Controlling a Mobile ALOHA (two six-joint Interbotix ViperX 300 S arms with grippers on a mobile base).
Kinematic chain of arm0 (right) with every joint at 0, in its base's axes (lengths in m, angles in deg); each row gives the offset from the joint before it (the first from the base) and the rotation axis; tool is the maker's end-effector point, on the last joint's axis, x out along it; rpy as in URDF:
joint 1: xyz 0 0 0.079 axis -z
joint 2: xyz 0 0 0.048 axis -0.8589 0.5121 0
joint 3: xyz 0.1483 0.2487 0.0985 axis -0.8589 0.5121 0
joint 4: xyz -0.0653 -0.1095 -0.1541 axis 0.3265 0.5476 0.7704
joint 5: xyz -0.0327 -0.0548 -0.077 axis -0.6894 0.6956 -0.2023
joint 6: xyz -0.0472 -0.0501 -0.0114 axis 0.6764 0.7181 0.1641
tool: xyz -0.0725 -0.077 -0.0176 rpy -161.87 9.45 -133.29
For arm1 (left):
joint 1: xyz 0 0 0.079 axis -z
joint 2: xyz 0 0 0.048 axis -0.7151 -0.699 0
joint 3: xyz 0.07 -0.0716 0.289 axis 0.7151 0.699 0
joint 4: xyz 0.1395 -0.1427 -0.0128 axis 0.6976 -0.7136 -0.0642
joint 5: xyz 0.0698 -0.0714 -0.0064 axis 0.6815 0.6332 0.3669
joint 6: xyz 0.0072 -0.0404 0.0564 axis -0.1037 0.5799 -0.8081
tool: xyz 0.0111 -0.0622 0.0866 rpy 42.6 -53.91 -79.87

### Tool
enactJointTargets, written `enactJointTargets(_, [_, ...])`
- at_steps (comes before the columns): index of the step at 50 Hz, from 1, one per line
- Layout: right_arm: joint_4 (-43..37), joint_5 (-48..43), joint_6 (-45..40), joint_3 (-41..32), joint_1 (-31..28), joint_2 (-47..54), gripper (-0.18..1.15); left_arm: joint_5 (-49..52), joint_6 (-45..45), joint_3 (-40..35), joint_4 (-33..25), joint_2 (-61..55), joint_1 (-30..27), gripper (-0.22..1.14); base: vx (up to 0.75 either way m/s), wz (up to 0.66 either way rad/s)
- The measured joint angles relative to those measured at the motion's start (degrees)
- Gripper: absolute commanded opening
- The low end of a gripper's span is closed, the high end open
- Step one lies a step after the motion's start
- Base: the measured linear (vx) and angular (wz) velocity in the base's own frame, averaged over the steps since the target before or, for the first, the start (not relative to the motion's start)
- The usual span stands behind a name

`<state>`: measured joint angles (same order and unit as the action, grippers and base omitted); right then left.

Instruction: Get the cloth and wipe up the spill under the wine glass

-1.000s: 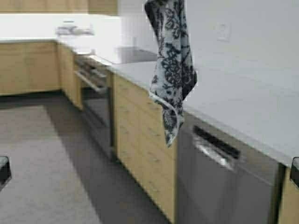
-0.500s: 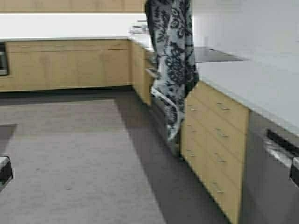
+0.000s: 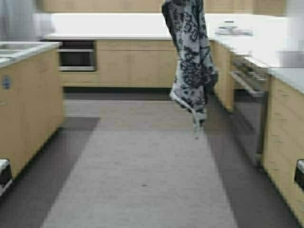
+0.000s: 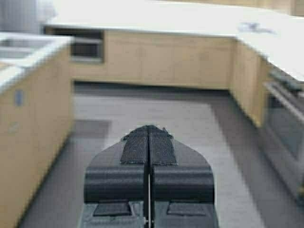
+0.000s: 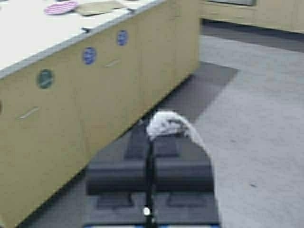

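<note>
Robot has driven/turned since the earlier frames: the counter run with drawers and dishwasher that filled the right side is gone from close view, now an open floor aisle lies ahead with cabinets on both sides. Cloth [image 3: 192, 61] hangs in the same spot of the high view, so it travels with the robot, limp, free of any counter, its lower tip dangling over the grey floor rug [image 3: 142, 166].

Right claw [image 5: 150, 142] closed, a bunch of pale fabric pinched at its fingertips and trailing down one side of the claw, so it grips the cloth. Beside this claw runs an island counter [image 5: 28, 38] with round stickers on its cabinet fronts; a pink patterned plate [image 5: 61, 7] and a tan mat [image 5: 97, 6] lie on its top, well apart from the claw.

Left claw [image 4: 148, 137] closed on nothing, pads pressed together, aimed down the aisle over the floor. Oven [image 3: 76, 54] sits in the far cabinets ahead. Wine glass not visible in any view.
</note>
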<state>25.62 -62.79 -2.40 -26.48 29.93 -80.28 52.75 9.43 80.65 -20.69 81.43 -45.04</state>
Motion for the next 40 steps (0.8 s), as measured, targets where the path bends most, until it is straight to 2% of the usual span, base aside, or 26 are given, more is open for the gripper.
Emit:
enactJointTargets(29, [-0.1, 0.0, 0.2, 0.0, 0.2, 0.3, 0.07, -0.7, -0.3, 0.0, 0.0, -0.7, 0.0, 0.02, 0.03, 0.46])
enactJointTargets(40, [-0.1, 0.0, 0.3, 0.0, 0.2, 0.3, 0.07, -1.1, 0.2, 0.0, 0.0, -0.6, 0.0, 0.02, 0.08, 0.28])
